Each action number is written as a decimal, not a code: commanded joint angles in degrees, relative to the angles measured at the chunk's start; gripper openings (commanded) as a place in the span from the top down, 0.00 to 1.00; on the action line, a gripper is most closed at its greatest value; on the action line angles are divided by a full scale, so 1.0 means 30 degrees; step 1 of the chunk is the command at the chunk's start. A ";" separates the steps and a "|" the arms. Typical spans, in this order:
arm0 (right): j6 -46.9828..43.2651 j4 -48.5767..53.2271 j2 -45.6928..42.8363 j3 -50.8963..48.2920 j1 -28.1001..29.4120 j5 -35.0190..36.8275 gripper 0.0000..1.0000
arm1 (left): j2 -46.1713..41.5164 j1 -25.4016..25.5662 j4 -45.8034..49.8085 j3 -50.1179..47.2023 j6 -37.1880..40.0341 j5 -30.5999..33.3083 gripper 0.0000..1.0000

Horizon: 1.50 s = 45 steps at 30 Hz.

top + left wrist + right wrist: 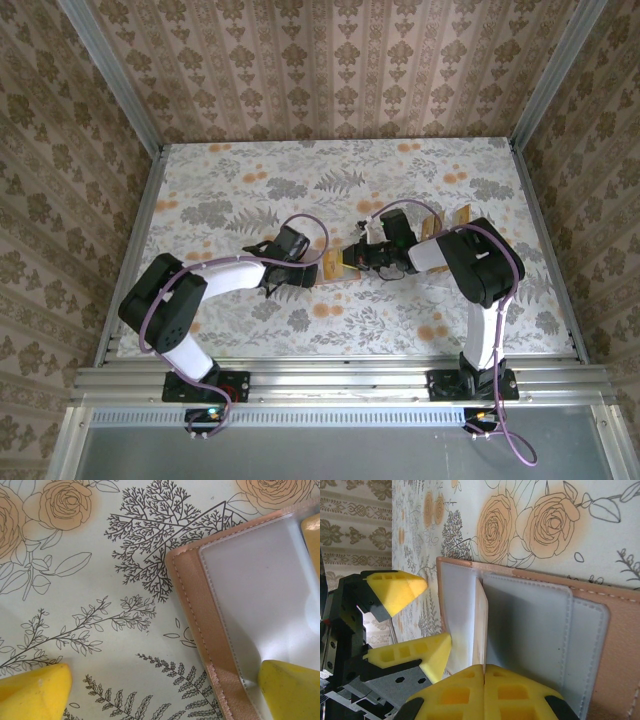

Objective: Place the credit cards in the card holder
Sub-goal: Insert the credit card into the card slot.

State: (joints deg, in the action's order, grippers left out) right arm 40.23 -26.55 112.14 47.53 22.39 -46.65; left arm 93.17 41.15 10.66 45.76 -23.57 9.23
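Right gripper (484, 672): clenched on flat tan-yellow credit card (480, 625), edge-on.
Reddish-brown leather card holder (615, 645): open, centre of floral table (250, 190), dead ahead; card's long axis aimed into pocket.
Left gripper (162, 687): spread wide, straddling holder's edge.

no readable text, labels or numbers

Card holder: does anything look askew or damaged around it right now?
Nothing damaged or spilled. The card holder lies open and flat; the right gripper, shut, holds a credit card edge-on at its pocket. The open left gripper straddles the holder's edge.
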 commanded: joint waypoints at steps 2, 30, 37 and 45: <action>-0.0401 0.0647 0.0646 0.0300 -0.0074 0.0455 1.00 | 0.0365 -0.0118 0.0744 -0.0634 -0.0081 0.0174 0.03; -0.0760 0.0895 0.0714 0.0041 0.0436 0.0405 1.00 | 0.0393 -0.0063 0.0600 -0.0758 -0.0161 0.0141 0.03; -0.0757 0.0836 0.0778 -0.0014 0.0387 0.0333 1.00 | 0.0427 -0.0060 0.0561 -0.0750 -0.0161 0.0120 0.03; -0.1209 0.1543 0.0875 0.0259 0.0421 0.0172 1.00 | 0.0444 -0.0055 0.0625 -0.0753 -0.0119 0.0144 0.03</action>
State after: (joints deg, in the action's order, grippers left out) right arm 38.85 -26.52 113.49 48.71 22.94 -46.78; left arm 93.14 41.17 9.93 45.39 -23.57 9.21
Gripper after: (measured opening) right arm 0.040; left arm 0.975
